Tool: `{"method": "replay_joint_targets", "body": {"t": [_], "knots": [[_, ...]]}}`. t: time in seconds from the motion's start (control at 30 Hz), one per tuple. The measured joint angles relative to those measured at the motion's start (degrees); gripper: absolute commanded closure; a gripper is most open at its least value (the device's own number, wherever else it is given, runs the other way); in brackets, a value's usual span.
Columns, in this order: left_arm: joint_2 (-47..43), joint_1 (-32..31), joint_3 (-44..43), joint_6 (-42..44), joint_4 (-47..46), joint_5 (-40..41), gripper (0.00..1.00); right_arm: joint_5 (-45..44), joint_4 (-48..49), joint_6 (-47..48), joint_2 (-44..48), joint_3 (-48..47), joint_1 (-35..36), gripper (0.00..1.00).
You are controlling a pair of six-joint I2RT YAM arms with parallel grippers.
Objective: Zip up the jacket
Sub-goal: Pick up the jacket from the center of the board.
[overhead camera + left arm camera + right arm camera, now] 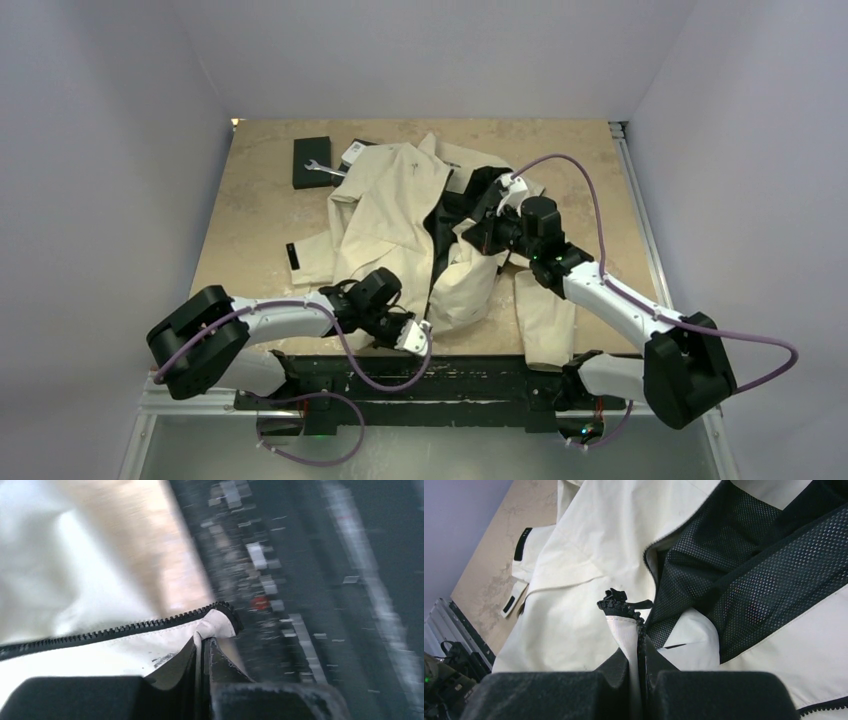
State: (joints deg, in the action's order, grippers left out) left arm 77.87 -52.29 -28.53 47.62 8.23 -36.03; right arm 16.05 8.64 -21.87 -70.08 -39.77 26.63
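Cream-beige hooded jacket [385, 205] sprawls open on the tan table [255, 225]. The left gripper [202, 641] is pinched tight on a toothed hem corner, and the right gripper [638, 647] is clamped just under the black zipper slider [616, 600]. Risk: thin fabric slips if the arms tug apart.
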Motion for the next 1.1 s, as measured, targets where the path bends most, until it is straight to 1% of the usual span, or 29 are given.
{"method": "replay_joint_targets", "body": {"t": [0.03, 0.13, 0.27, 0.37, 0.5, 0.57, 0.67, 0.77, 0.9, 1.03, 1.1], "knots": [[0.00, -0.04, -0.26, -0.11, 0.15, 0.17, 1.00, 0.00, 0.02, 0.00, 0.13, 0.04, 0.00, 1.00], [0.22, 0.90, -3.02, 0.15, -2.21, 8.57, 1.00, 0.02, -0.02, 0.02, 0.66, 0.50, 0.00, 1.00], [0.00, 1.73, -8.50, -0.57, -2.75, 16.09, 1.00, 0.42, -0.46, 0.07, 0.90, 0.81, 0.00, 1.00], [-1.07, 1.70, -11.58, -1.22, -1.44, 18.45, 1.00, 0.46, -1.01, 0.20, 0.90, 0.81, 0.00, 1.00], [-4.61, 1.95, -17.97, -2.67, 3.37, 19.80, 1.00, 0.42, -2.32, 1.01, 0.90, 0.59, 0.00, 1.00], [-7.98, 2.89, -20.79, -3.80, 5.09, 19.80, 1.00, 0.33, -4.39, 2.10, 0.90, -0.52, 0.00, 1.00], [-14.29, 5.77, -22.77, -6.43, 4.83, 21.24, 1.00, 0.24, -6.97, 4.20, 0.96, -3.26, 0.00, 1.00], [-19.06, 7.67, -23.02, -8.96, 0.37, 27.30, 1.00, 1.68, -8.02, 5.92, 2.03, -5.01, 0.00, 1.00], [-21.42, 7.93, -23.37, -9.94, -9.05, 34.47, 1.00, 6.93, -10.67, 7.98, 3.17, -8.98, 0.00, 1.00], [-20.94, 7.93, -25.83, -11.69, -17.81, 37.66, 1.00, 14.78, -13.97, 9.68, 2.29, -17.22, 0.00, 1.00], [-20.92, 8.00, -28.09, -13.35, -19.76, 36.46, 1.00, 18.40, -14.91, 10.56, 1.99, -21.51, 0.00, 1.00]]}}
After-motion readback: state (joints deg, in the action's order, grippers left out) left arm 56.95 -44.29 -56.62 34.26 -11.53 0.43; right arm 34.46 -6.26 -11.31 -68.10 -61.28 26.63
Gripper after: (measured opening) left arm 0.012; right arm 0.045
